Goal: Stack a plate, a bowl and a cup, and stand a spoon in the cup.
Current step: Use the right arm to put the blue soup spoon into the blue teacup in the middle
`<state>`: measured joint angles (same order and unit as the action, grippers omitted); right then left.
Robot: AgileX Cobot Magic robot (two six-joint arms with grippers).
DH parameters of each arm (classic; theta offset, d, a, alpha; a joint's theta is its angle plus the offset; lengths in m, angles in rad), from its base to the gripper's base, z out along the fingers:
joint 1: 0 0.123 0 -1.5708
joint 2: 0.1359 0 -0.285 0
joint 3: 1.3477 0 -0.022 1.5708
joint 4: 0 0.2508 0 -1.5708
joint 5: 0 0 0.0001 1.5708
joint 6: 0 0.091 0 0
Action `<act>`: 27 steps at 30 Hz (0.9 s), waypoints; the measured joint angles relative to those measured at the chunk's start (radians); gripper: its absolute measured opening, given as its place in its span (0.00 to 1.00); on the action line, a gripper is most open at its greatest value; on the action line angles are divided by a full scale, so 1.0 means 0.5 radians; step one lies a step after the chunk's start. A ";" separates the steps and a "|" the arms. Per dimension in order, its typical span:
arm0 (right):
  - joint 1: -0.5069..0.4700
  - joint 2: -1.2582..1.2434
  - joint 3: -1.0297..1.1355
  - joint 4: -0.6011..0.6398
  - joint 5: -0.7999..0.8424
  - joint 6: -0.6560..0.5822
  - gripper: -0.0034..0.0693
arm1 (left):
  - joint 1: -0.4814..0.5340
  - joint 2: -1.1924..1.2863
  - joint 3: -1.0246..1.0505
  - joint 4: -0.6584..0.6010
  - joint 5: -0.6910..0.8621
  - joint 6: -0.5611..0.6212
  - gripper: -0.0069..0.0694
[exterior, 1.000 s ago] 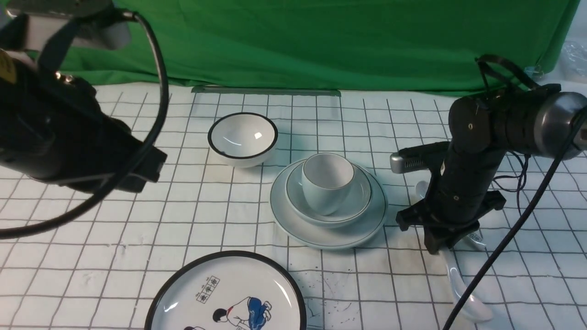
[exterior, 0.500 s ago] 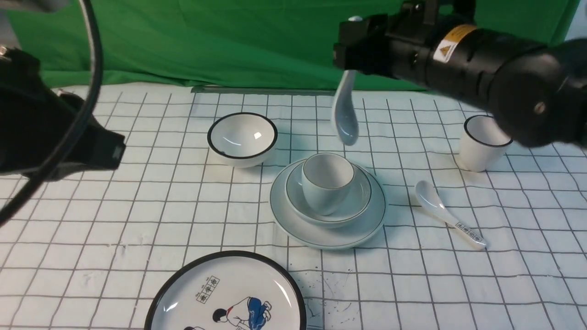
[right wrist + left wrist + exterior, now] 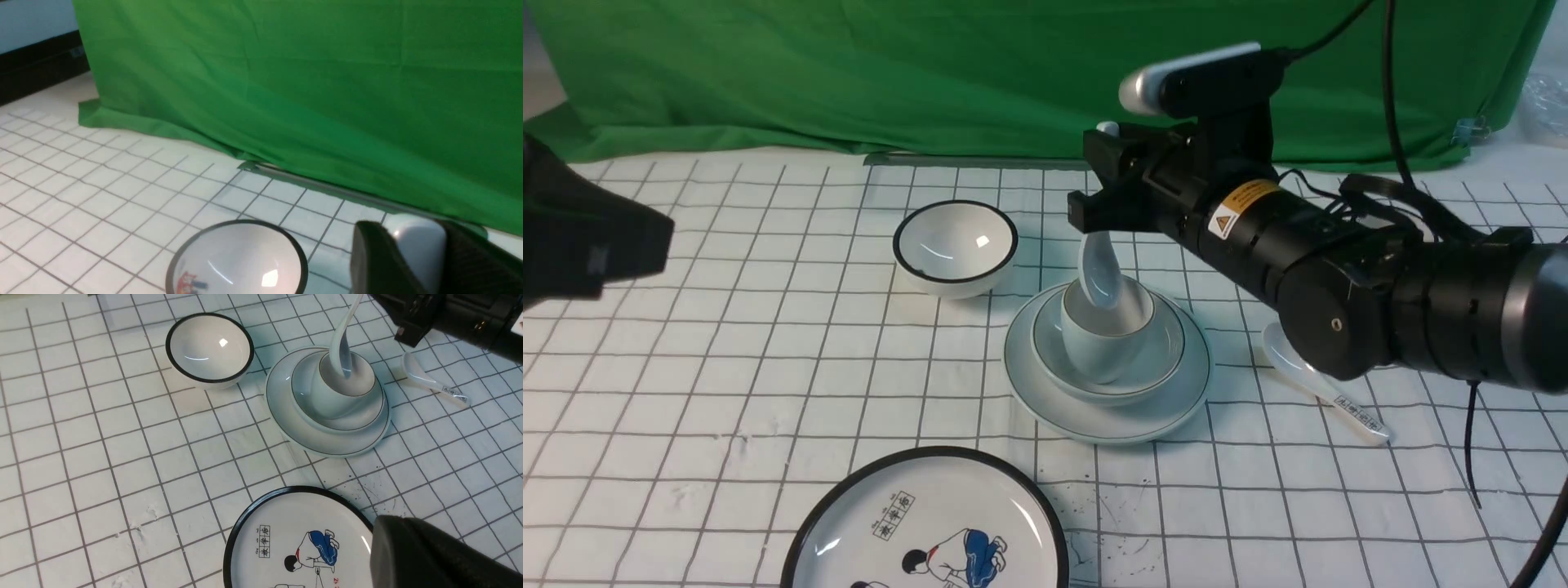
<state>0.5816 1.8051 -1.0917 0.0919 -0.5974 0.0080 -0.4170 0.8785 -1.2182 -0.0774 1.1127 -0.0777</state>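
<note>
The pale blue-grey plate [image 3: 1107,418] carries the bowl [image 3: 1168,363], and the cup [image 3: 1098,351] stands in the bowl, at the table's middle. My right gripper [image 3: 1107,175] is shut on the handle of the plain white spoon [image 3: 1098,273], which hangs nearly upright with its scoop end inside the cup's mouth. The stack and spoon [image 3: 341,347] show in the left wrist view. The right wrist view shows the spoon's handle end [image 3: 416,241] between the dark fingers [image 3: 372,261]. My left gripper [image 3: 408,547] hangs high at the table's far left; only one dark finger shows.
A black-rimmed white bowl [image 3: 956,245] stands left of and behind the stack. A black-rimmed cartoon plate [image 3: 927,531] lies at the front edge. A spoon with black characters [image 3: 1327,388] lies right of the stack, under my right arm. A green backdrop hangs behind.
My right gripper has carried the spoon down and slightly left, from above the cup into its mouth. My left arm has drawn back further left.
</note>
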 joint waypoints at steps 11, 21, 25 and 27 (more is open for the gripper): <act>0.000 0.029 0.002 0.000 0.059 -0.111 0.31 | 0.000 -0.050 0.000 -0.023 -0.030 -0.002 0.09; 0.000 0.029 0.002 0.000 0.079 -0.138 0.37 | 0.000 -0.050 0.000 -0.014 -0.032 -0.002 0.09; 0.000 0.023 0.002 0.000 0.133 -0.158 0.37 | 0.000 -0.050 0.000 0.006 -0.032 -0.002 0.09; 0.000 -0.009 0.004 0.000 0.201 -0.162 0.37 | 0.000 -0.050 0.000 0.017 -0.032 -0.002 0.09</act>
<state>0.5816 1.8004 -1.0897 0.0919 -0.4971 -0.0730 -0.4170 0.8537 -1.2182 -0.0690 1.0966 -0.0785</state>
